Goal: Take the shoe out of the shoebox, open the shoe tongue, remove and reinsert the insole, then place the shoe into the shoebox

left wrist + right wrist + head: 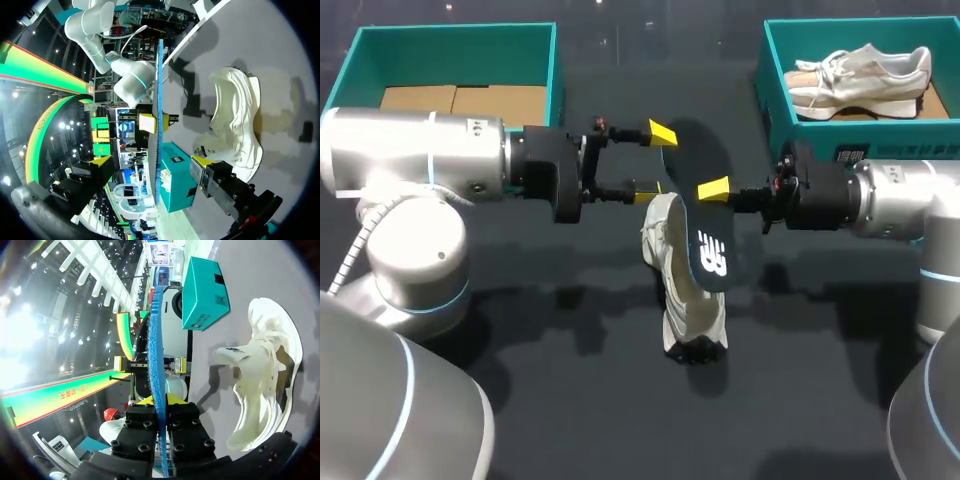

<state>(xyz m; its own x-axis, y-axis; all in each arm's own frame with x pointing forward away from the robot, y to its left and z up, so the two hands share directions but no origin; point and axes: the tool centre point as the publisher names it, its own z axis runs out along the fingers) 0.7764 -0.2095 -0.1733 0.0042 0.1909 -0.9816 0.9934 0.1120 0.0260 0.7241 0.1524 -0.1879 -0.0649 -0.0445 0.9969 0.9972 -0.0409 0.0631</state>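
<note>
A dark insole with a white logo hangs above the table, and my right gripper is shut on its edge. In the right wrist view the insole runs edge-on out from the shut gripper. My left gripper stands open at the insole's far end. In the left wrist view the blue insole edge lies between that gripper's spread fingers, touching neither. The white shoe stands upright on the table below the insole, also seen as the shoe and the shoe.
A teal shoebox with a cardboard bottom stands at the back left. A second teal shoebox at the back right holds another white shoe. The dark table spreads in front.
</note>
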